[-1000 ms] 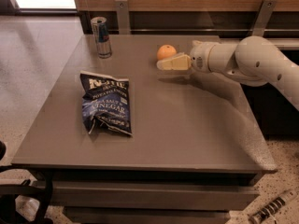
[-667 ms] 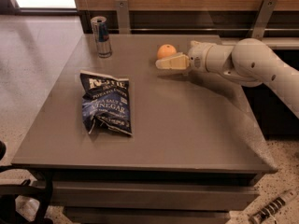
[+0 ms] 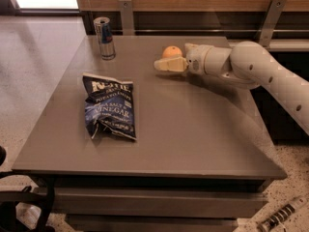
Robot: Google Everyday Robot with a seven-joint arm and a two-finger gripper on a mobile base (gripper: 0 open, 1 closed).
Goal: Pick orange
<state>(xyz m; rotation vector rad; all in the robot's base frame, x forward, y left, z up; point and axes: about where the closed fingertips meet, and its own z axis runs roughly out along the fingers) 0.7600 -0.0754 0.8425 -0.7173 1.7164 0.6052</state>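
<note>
The orange [image 3: 172, 51] is a small round fruit resting on the grey table [image 3: 193, 129] at the far middle. My gripper [image 3: 164, 58] reaches in from the right at table height and is open. Its near finger [image 3: 169, 65] lies along the front of the orange, and the far finger is mostly hidden behind the fruit. The orange sits between the fingers, still on the table. The white arm [image 3: 256, 66] stretches off to the right edge.
A blue drink can [image 3: 104, 37] stands at the table's far left. A blue crisp bag [image 3: 109, 106] lies left of centre. A wooden wall panel with metal brackets [image 3: 126, 13] runs behind the table. The floor lies to the left.
My gripper has slid a little to the left along the orange. The orange, can and bag have not moved.
</note>
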